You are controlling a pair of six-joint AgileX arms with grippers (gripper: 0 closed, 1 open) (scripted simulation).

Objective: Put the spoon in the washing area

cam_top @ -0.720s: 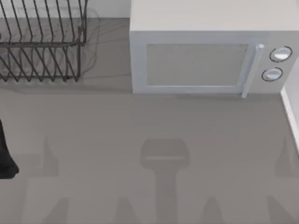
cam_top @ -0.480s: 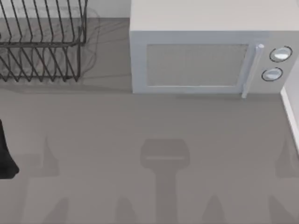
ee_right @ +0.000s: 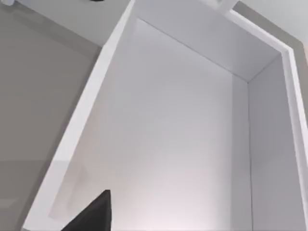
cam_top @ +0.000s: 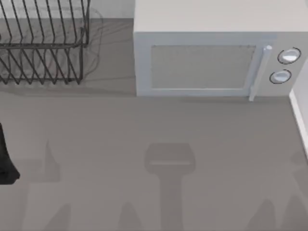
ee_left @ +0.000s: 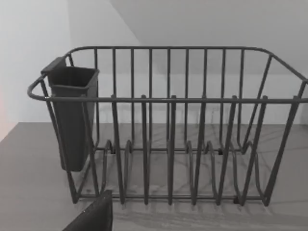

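Facing the wire dish rack at the worktop's back left corner with the left gripper, pointing the right gripper into the white sink basin at the right edge, leaving both grips' state and the spoon's whereabouts impossible to tell.

White sink basin (smooth, rectangular walls).

On my table: one wire dish rack carrying one cutlery cup, one microwave, one white sink basin.
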